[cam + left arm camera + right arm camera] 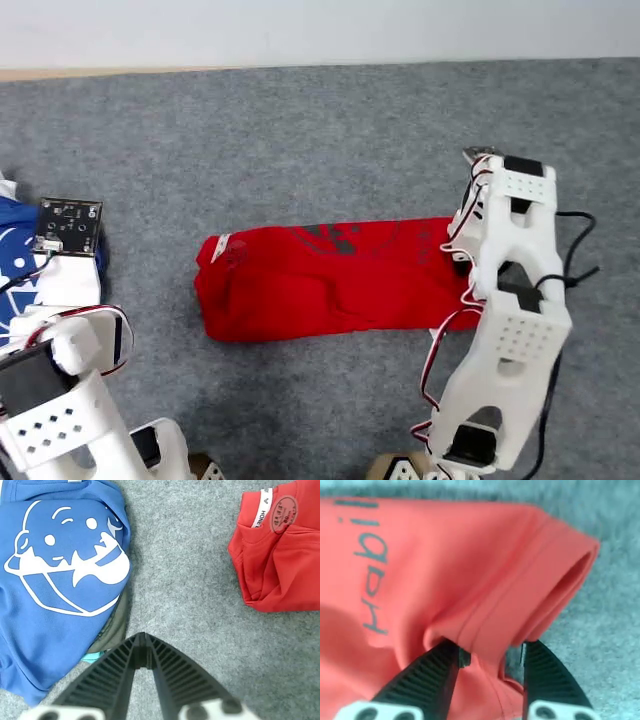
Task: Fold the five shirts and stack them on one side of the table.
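Two black fingers (430,675) part open around a bunched fold at the hem end of the red shirt (445,570); so, right gripper (487,652) not yet holding cloth, down low against the table. Over on the other side, left gripper (145,639) closed tight on nothing, hanging above bare surface between the blue shirt (60,580) and the collar end of the red one; touching neither.

Outward from there: right arm (505,300) bent over the shirt's end nearest it, left arm (50,400) parked at the near left corner. Red shirt lying mid-table as a long strip, folded lengthwise by the look of it, collar tag toward the left arm. Blue shirt folded at the table's left edge, print up, sitting on a darker layer (112,627) plus a sliver of teal; probably the stack, can't count it.

Possible trouble from here: risk of peeling the strip open on the lift, thanks to a grip on maybe just the top layers; risk of dragging the whole shirt sideways with a fast pull instead of folding it over; crooked landing quite likely too, with only one end held and nothing pinning the collar end.

Underneath, grey felt-like table cover (300,130), fairly grippy-looking; beyond it a pale wall (300,25) and a thin wooden strip (80,72) along the far edge.
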Robot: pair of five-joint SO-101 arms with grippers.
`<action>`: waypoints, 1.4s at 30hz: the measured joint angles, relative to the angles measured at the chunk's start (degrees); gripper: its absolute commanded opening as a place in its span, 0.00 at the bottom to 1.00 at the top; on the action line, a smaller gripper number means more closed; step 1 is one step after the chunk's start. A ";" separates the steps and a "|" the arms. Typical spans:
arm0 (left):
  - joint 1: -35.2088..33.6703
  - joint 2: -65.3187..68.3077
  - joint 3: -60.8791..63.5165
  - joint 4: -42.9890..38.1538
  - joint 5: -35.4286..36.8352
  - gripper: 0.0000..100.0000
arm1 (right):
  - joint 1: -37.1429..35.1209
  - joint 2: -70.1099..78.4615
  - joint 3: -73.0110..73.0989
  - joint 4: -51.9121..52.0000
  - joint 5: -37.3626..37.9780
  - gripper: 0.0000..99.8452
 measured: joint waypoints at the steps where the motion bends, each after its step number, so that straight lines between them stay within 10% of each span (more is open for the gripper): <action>1: 0.00 0.00 0.00 0.00 0.00 0.00 | 0.00 0.44 -0.62 0.18 0.00 0.08; 16: 0.00 0.00 0.00 0.00 0.00 0.00 | -0.97 -1.14 -2.64 1.58 -0.26 0.01; 42: 0.00 0.00 0.00 0.00 0.00 0.00 | -32.26 -10.29 -2.64 6.24 -0.26 0.01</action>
